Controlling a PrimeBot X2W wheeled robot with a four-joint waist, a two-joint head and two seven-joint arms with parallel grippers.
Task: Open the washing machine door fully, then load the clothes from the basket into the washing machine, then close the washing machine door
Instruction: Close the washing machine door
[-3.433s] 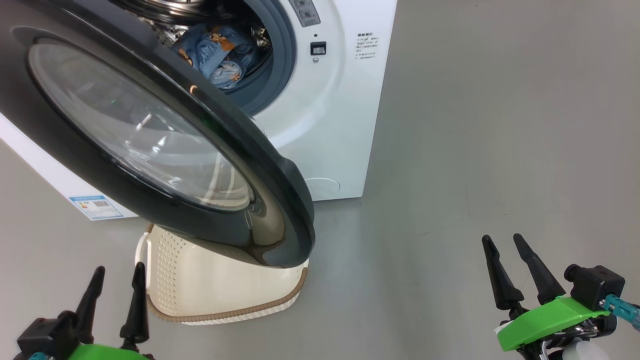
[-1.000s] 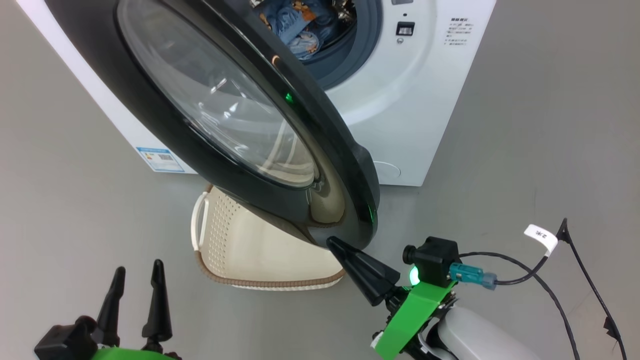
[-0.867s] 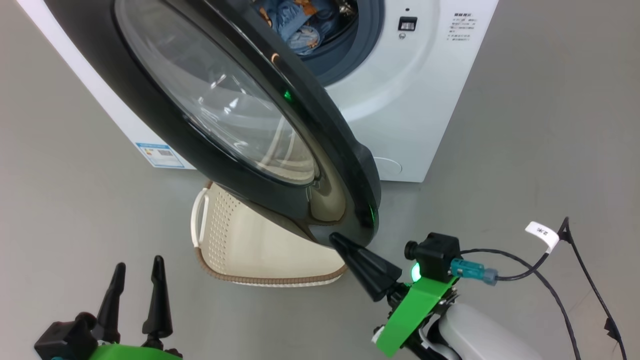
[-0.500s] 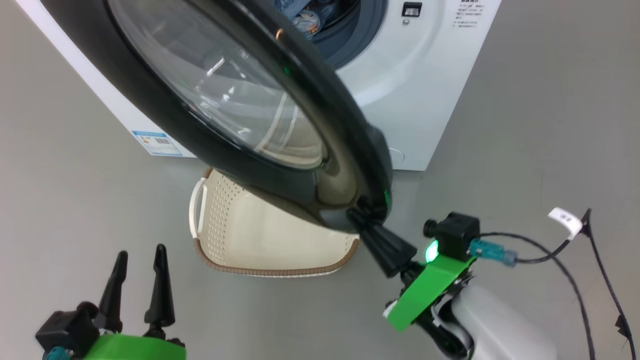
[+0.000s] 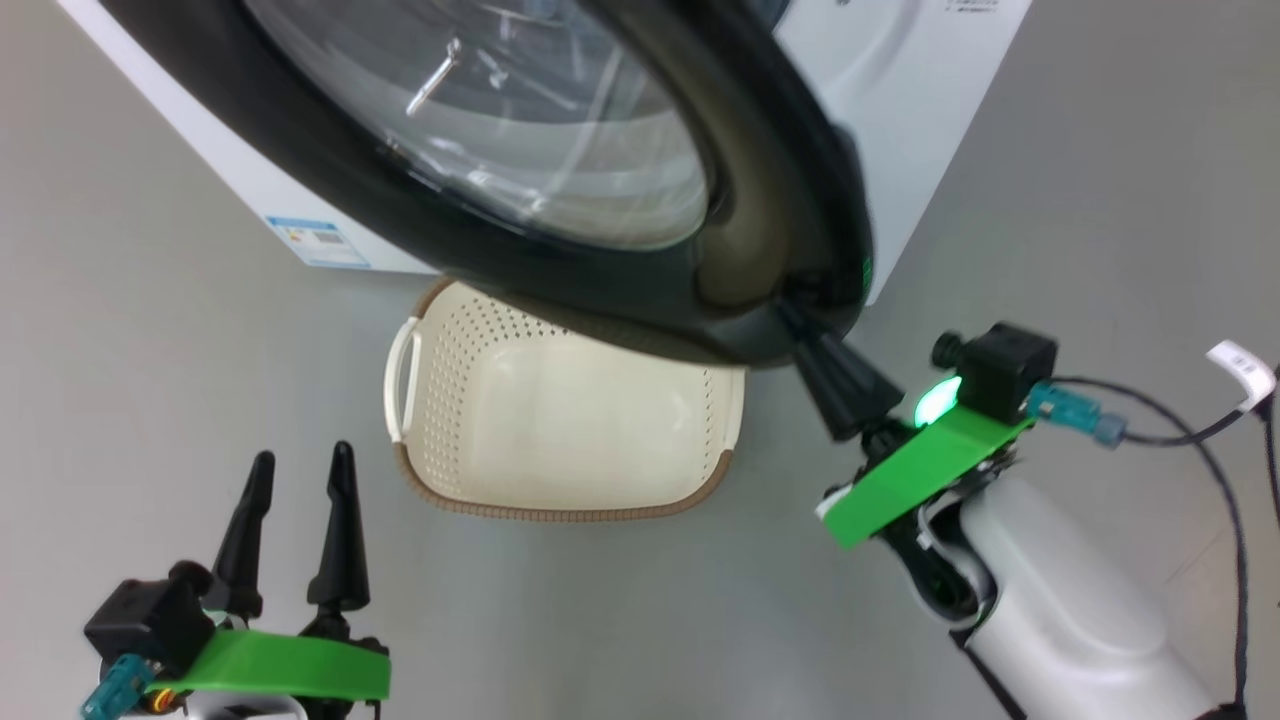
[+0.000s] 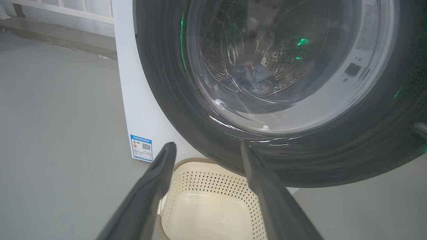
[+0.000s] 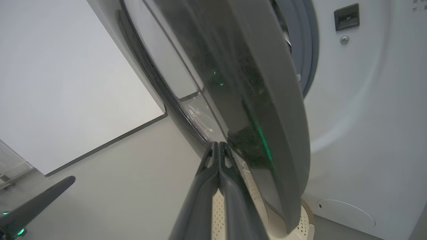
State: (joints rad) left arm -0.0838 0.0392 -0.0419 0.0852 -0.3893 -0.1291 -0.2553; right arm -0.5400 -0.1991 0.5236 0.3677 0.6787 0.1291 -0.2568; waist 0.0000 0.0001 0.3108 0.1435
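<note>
Right gripper (image 7: 218, 145), pinched shut on nothing, bears its tips on the door (image 5: 790, 190) rim and could skid off, leaving it ajar; left gripper (image 5: 302, 456) splayed, empty.

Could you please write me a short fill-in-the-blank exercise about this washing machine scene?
1. The basket is completely ____.
2. The right gripper, fingers ____, has its tip at the edge of the washing machine door.
3. The fingers of the left gripper stand ____, holding nothing.
4. Seen through the door glass, the clothes lie in the machine's ____.
Missing words: empty; shut; open; drum.
</note>
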